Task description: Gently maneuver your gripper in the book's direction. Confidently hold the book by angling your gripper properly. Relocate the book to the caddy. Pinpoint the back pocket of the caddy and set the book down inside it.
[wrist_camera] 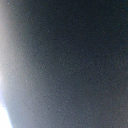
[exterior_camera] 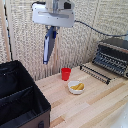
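Exterior view. Hand [exterior_camera: 51, 28] high above the surface [exterior_camera: 90, 102], clamped on the top edge of the book [exterior_camera: 48, 46]; book hanging upright below it, clear of everything, at about 12 o'clock from the red cup [exterior_camera: 66, 74]. Caddy [exterior_camera: 37, 102] at 8 o'clock from the book, open-topped, soft-walled; back pocket [exterior_camera: 12, 80] lying on the far side of the fabric partition [exterior_camera: 17, 96]. White bowl [exterior_camera: 76, 87] holding something yellow at 4 o'clock from the cup; toaster oven [exterior_camera: 114, 56] at 3 o'clock.

Wrist view. Filled by a dark blurred face, probably the cover of the book [wrist_camera: 70, 60]; nothing else resolvable.

Handling, as judged: thin, stiff, fairly light hardcover; smooth cover likely slippery; pinched at one end, apt to swing or pivot. Firm hold across the boards near the top edge, slow travel, edge-first entry between the yielding walls.
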Robot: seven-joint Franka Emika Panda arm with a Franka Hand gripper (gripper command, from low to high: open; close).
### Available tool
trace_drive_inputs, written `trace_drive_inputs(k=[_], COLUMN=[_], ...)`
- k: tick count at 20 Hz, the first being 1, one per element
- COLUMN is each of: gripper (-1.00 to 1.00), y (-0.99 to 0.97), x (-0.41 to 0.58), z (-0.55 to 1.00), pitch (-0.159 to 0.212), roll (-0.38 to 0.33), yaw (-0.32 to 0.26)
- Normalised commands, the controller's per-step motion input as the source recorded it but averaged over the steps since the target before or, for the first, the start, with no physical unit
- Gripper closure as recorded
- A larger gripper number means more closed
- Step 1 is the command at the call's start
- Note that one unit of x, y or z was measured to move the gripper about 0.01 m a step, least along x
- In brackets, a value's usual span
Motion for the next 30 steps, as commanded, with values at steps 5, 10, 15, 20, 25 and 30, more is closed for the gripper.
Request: trace_drive_inputs(k=[5, 10, 15, 20, 25, 30], gripper=[1.0, 1.0, 1.0, 1.0, 1.0, 1.0], y=[0.74, 0.81, 0.78, 0.55, 0.34, 0.39], x=[0.065, 0.205, 0.21, 0.06, 0.0, 0.0], z=[0.56, 0.4, 0.38, 0.36, 0.34, 0.34], pitch=[0.02, 0.052, 0.039, 0.007, 0.0, 0.0], roll=[0.021, 0.028, 0.035, 0.038, 0.045, 0.04], yaw=[-0.07, -0.053, -0.074, -0.168, -0.247, -0.23])
